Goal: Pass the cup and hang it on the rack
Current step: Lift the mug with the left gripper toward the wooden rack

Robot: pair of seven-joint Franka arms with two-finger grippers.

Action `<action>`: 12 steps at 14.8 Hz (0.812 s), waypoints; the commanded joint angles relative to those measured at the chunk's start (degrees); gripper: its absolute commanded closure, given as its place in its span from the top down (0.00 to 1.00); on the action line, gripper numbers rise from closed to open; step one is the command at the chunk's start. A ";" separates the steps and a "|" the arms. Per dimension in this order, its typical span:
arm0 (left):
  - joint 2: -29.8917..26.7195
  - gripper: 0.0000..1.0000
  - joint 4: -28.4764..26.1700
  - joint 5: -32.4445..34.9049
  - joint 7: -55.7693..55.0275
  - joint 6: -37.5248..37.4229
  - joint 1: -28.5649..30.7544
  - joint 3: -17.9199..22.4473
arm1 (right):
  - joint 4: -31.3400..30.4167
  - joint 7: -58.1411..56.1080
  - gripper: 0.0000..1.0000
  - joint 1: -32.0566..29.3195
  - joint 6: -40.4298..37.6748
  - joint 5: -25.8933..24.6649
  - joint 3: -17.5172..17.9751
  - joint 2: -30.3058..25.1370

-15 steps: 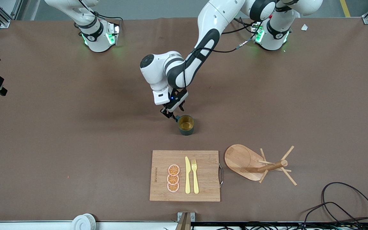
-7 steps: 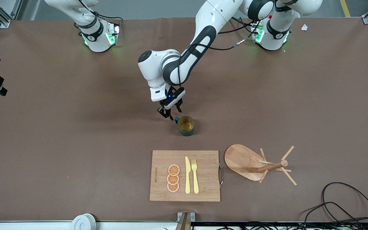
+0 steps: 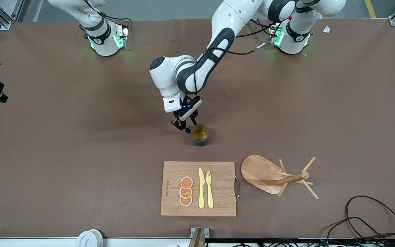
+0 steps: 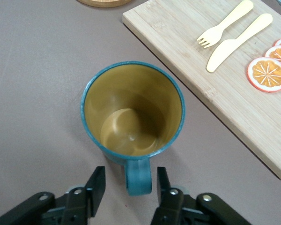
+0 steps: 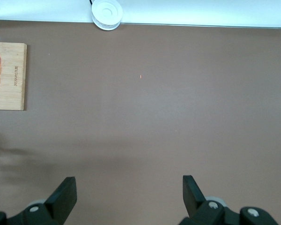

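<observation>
The dark teal cup stands upright in the middle of the table, its yellowish-tan inside showing. In the left wrist view the cup has its loop handle pointing at the gripper. My left gripper is low beside the cup and open. In its own view the left gripper has a finger on each side of the handle, neither touching it. The wooden rack is nearer the front camera, toward the left arm's end. My right gripper waits open and empty high over bare table.
A bamboo cutting board with a yellow knife, a fork and orange slices lies beside the rack, nearer the front camera than the cup. A white roll sits at the table's front edge. Black cables lie at the corner.
My left gripper drew slightly away from the cup, then came back so its open fingers straddle the handle. The cup has not moved.
</observation>
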 commanded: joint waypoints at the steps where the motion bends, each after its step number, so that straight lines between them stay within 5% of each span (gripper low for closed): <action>1: -0.75 0.31 -0.32 0.37 -0.88 0.21 -0.13 -0.22 | 0.64 0.52 1.00 -0.73 -0.59 -0.90 0.67 0.09; 3: -1.71 0.05 -0.41 -1.29 -0.70 0.12 -0.13 -0.49 | 0.64 0.52 1.00 -0.72 -0.59 -0.90 0.67 0.09; 4: -2.33 0.01 -0.32 -2.61 -0.18 0.04 -0.04 -0.31 | 0.64 0.52 1.00 -0.72 -0.59 -0.90 0.67 0.09; 7: -5.66 0.00 -0.32 -3.85 2.62 -0.49 2.77 -0.66 | 0.64 0.43 1.00 -0.81 -0.59 -0.90 0.58 0.09; 12: -16.10 0.00 -0.41 -16.83 12.81 -0.75 11.10 -0.58 | 0.64 0.51 1.00 -0.81 -0.59 -0.90 0.58 0.09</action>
